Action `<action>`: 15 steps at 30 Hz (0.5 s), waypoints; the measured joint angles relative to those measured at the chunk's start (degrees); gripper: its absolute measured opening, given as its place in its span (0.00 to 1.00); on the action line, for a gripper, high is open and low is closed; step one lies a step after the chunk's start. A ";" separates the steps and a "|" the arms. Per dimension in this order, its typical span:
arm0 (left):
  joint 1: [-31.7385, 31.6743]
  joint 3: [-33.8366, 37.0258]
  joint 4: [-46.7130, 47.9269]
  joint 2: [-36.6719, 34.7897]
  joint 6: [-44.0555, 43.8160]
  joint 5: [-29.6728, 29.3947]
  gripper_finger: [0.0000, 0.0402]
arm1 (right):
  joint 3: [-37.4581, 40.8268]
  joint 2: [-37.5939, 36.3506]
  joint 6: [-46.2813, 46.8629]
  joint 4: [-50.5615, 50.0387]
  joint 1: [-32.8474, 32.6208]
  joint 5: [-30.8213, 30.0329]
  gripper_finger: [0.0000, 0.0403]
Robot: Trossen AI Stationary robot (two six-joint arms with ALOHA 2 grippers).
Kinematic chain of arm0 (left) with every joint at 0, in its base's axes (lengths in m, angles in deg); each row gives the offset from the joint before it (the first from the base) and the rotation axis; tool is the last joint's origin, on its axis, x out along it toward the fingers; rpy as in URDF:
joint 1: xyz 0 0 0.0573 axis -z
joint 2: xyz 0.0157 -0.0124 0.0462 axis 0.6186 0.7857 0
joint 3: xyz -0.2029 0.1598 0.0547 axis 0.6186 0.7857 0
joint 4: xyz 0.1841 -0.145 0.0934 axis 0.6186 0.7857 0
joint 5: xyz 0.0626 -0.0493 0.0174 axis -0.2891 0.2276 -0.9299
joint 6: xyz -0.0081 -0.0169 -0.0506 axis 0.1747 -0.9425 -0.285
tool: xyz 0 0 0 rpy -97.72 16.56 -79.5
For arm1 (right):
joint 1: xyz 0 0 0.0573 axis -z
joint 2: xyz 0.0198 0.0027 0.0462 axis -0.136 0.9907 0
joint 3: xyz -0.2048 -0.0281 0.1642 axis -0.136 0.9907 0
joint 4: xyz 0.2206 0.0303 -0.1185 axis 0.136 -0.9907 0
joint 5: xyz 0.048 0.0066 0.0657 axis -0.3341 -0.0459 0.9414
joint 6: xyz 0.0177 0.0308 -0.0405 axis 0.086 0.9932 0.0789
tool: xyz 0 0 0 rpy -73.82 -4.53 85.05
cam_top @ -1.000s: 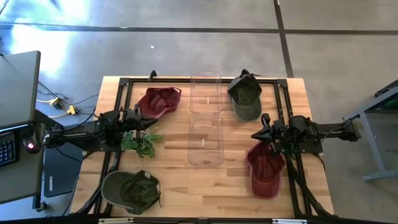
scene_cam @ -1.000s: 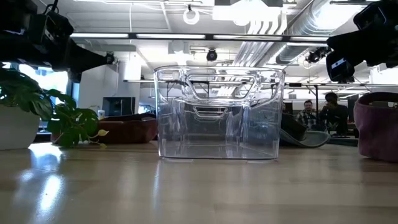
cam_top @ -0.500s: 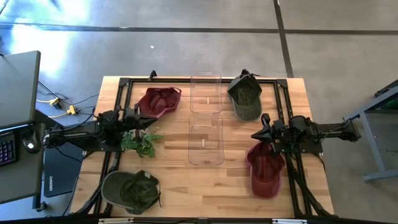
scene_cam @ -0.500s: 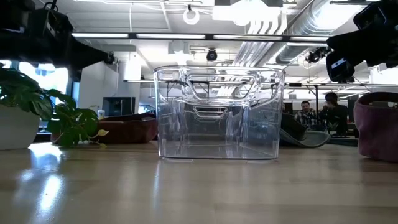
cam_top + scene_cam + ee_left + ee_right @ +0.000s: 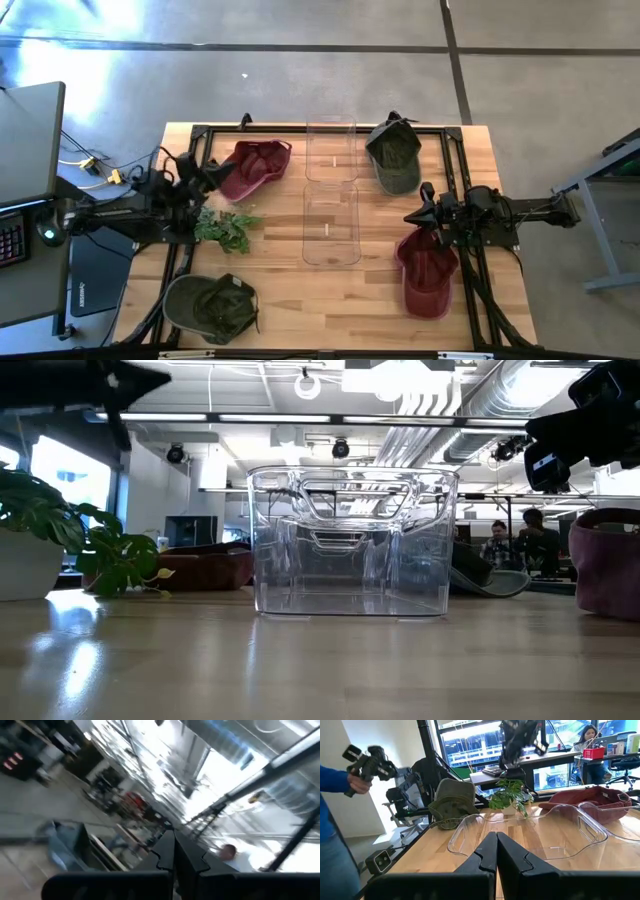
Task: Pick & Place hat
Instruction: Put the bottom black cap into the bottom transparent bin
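Four hats lie on the wooden table. A maroon hat (image 5: 255, 165) is at the far left and a green hat (image 5: 393, 155) at the far right. Another maroon hat (image 5: 427, 275) lies near right and another green hat (image 5: 210, 305) near left. My left gripper (image 5: 212, 172) is shut, raised above the table beside the far maroon hat and tipped upward; its wrist view shows the closed fingers (image 5: 174, 855) against the ceiling. My right gripper (image 5: 410, 215) is shut and level above the near maroon hat's far edge, its fingers (image 5: 496, 847) pointing toward the table's left.
Two clear plastic bins (image 5: 331, 150) (image 5: 331, 225) stand in a row along the table's middle. A small potted plant (image 5: 225, 228) stands left of the nearer bin. A black frame (image 5: 200, 135) runs around the table. A person's blue sleeve (image 5: 335, 795) shows beyond the table.
My left gripper has risen from beside the plant, tipped its fingers upward and rolled about its own axis, staying shut. In the low view it has gone up almost out of the picture. The hats and my right arm have kept still.
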 joint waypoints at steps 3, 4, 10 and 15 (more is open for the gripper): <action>0.01 -8.97 7.74 10.22 3.77 -1.06 0.00 | 0.00 0.00 0.00 0.00 -0.01 0.02 0.00; 0.01 -12.76 10.38 14.19 4.87 -1.12 0.00 | 0.00 0.00 0.00 0.00 0.00 0.00 0.00; 0.79 -38.90 36.14 38.05 5.43 4.25 0.00 | -0.02 0.03 0.00 0.00 0.00 0.00 0.00; 7.41 -63.28 65.97 59.13 1.33 7.91 0.00 | -0.01 0.03 0.00 0.01 0.00 0.00 0.00</action>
